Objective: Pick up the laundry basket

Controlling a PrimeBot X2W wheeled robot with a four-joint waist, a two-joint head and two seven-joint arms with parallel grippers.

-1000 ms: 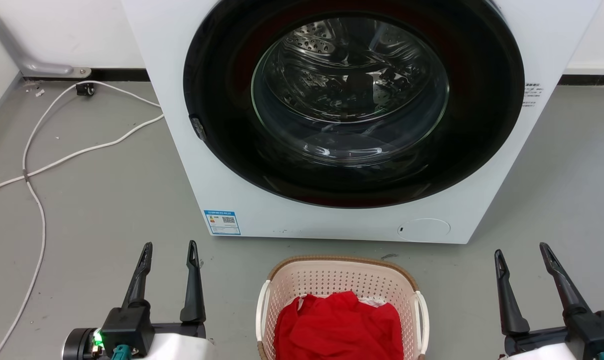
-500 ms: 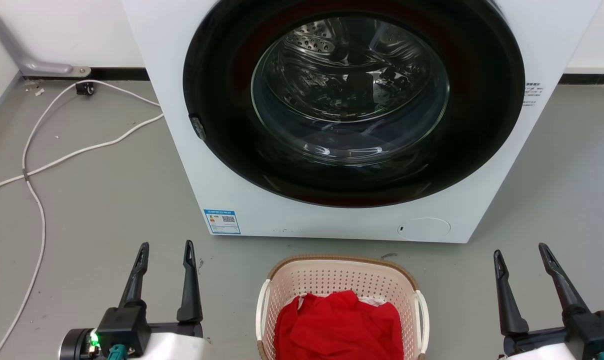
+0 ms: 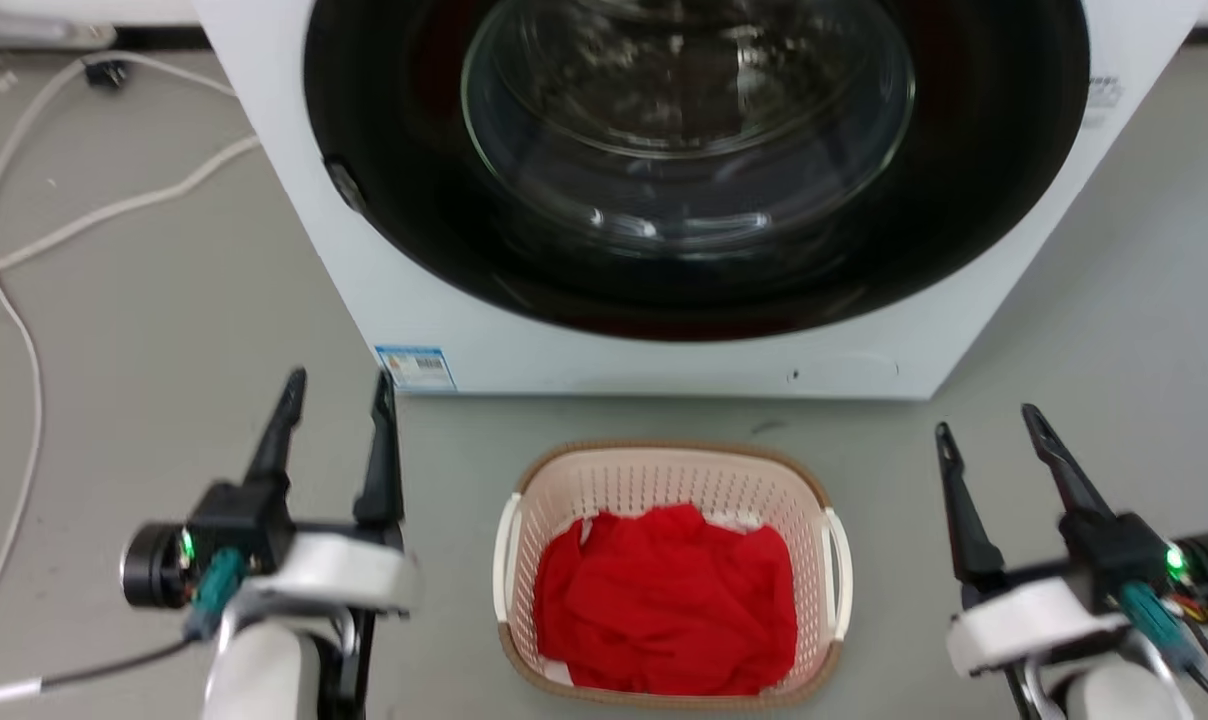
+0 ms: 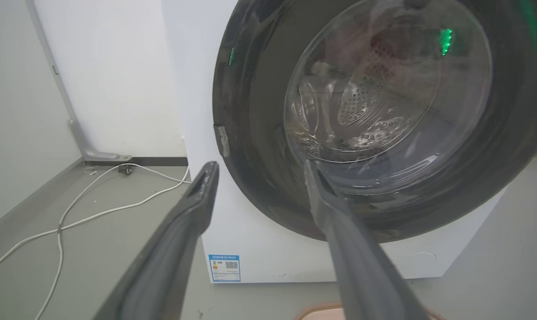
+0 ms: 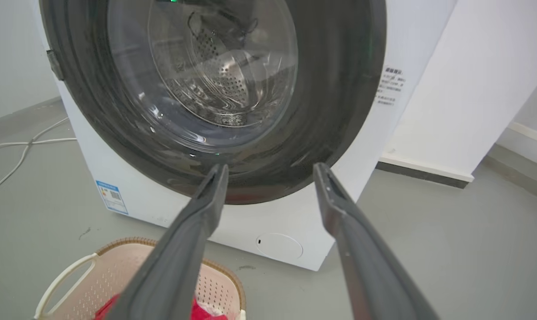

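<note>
Before the white front-loading washing machine (image 3: 564, 360), the left gripper (image 3: 340, 378) hovers, jaws apart and empty. The rounded cream-pink perforated plastic laundry basket (image 3: 654, 485), holding red cloth (image 3: 664, 600), sits on the floor before the machine, between both grippers and touching neither. The right gripper (image 3: 986, 420) has its jaws spread, empty.

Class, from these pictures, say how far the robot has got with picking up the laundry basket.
Done: nothing; the cream-pink perforated plastic laundry basket rests on the grey floor. In hand: the open left gripper and right gripper flank it, both empty. Left: grip its white loop handles and lift.
</note>
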